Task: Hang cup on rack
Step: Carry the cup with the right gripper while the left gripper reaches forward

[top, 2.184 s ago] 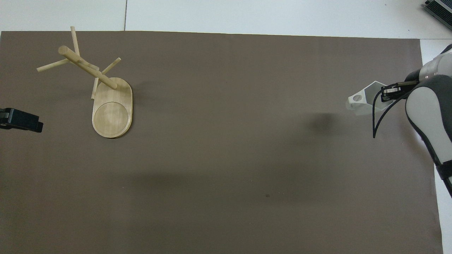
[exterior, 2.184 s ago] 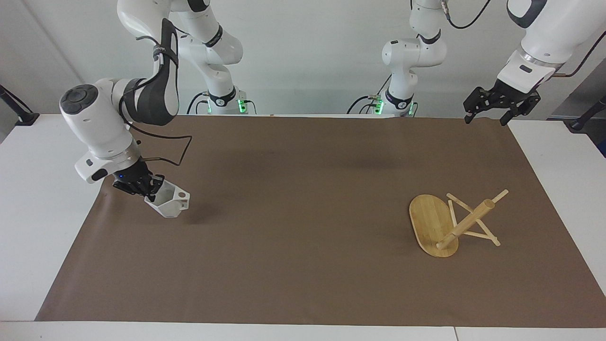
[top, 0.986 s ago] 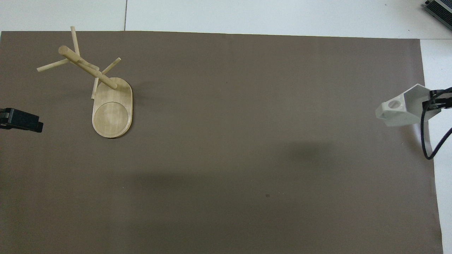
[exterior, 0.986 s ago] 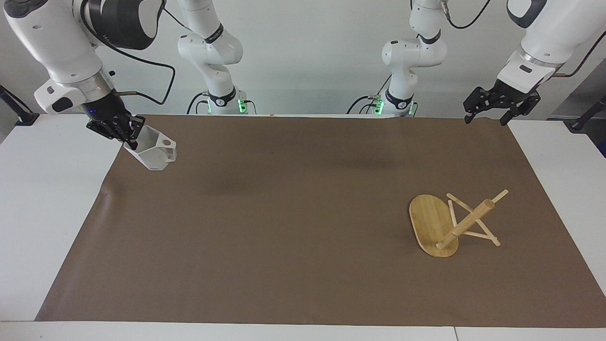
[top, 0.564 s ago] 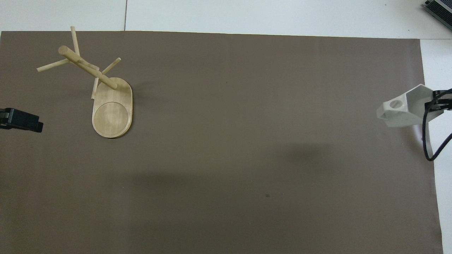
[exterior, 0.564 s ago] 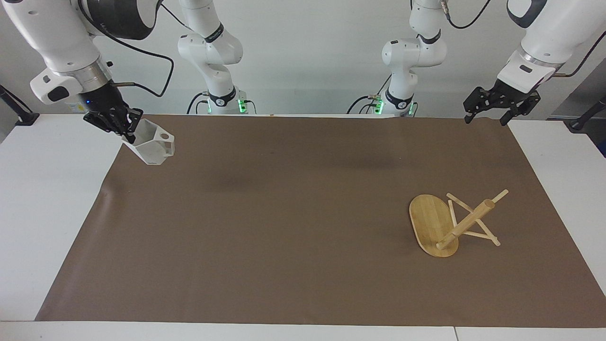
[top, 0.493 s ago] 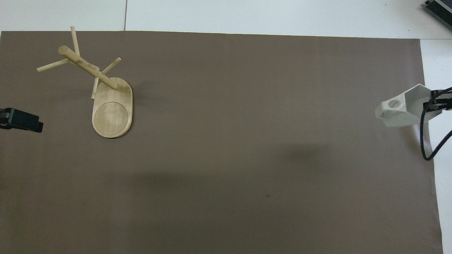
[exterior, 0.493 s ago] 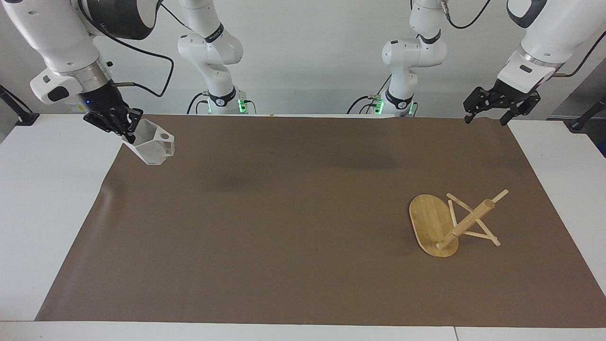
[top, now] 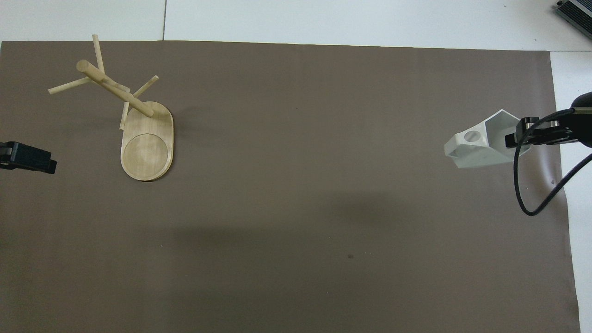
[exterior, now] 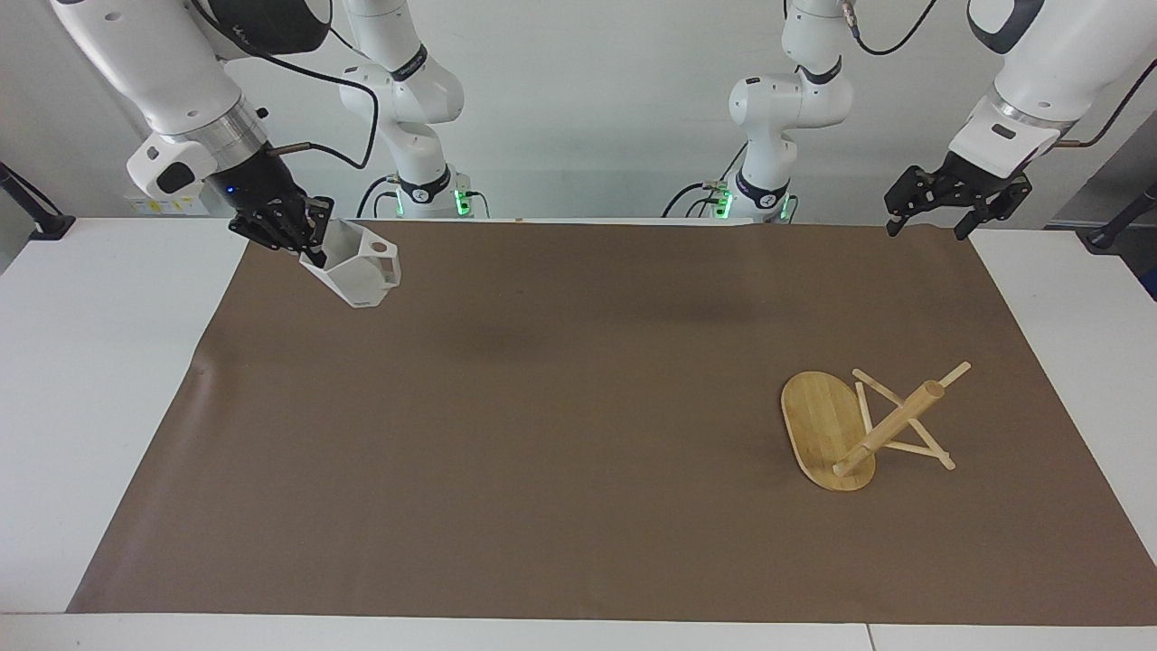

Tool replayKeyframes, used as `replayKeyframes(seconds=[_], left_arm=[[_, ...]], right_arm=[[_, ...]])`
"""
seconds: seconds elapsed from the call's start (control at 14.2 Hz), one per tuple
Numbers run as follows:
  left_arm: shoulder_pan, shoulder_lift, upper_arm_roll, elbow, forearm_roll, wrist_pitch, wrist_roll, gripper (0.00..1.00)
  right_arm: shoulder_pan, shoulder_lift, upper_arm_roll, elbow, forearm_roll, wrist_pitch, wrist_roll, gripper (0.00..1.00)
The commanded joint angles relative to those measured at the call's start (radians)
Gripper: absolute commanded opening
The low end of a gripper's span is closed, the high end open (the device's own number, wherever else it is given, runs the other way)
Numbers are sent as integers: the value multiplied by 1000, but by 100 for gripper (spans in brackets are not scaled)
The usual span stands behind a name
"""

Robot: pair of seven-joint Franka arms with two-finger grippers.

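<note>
Facing view: right claw (exterior: 303, 237) is pinched on the rim of the cup (exterior: 362, 267), carrying it in the air over the brown mat (exterior: 560, 434) at the right arm's end of the desk (exterior: 81, 407). Handle with its round hole points toward the rack.

Change: two seconds back the cup was lower, but already well above the mat; it got lifted high, and in the last half second it has shifted inward, toward the middle of the desk. Overhead view agrees: cup (top: 483, 145) now sits fully over the mat, where a moment ago it hung at the mat's edge. My read: lift is done, transport toward the rack has just started. Most of the travel is still ahead.

Rack (exterior: 859, 425) stands at the left arm's end of the desk, well apart from the cup, unmoved across all frames. No cup on its pegs yet.

Left claw (exterior: 945, 203) waits over the desk corner nearest its own base, fingers spread wide, holding nothing, no motion.

Count: one cup, one rack, two arms, one mat. Rack has one post; pegs cross and overlap, so I can't count them.
</note>
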Motion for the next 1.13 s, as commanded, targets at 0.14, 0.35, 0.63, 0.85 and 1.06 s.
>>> replayKeyframes(seconds=[0.14, 0.35, 0.63, 0.85, 1.06], left_arm=[[4, -17, -1, -17, -1, -12, 0, 100], [6, -16, -2, -15, -7, -15, -34, 100], [-7, -16, -12, -15, -64, 1, -138, 100], [-10, -16, -13, -17, -133, 19, -245, 100], [-11, -16, -27, -25, -200, 37, -408, 100]], right_arm=[[-12, -13, 75, -5, 100, -18, 25, 0], [-12, -13, 131, -5, 143, -10, 26, 0], [-11, -21, 169, -12, 266, -1, 95, 0], [-11, -21, 220, -19, 284, 46, 111, 0], [-11, -26, 276, -38, 310, 128, 127, 0]])
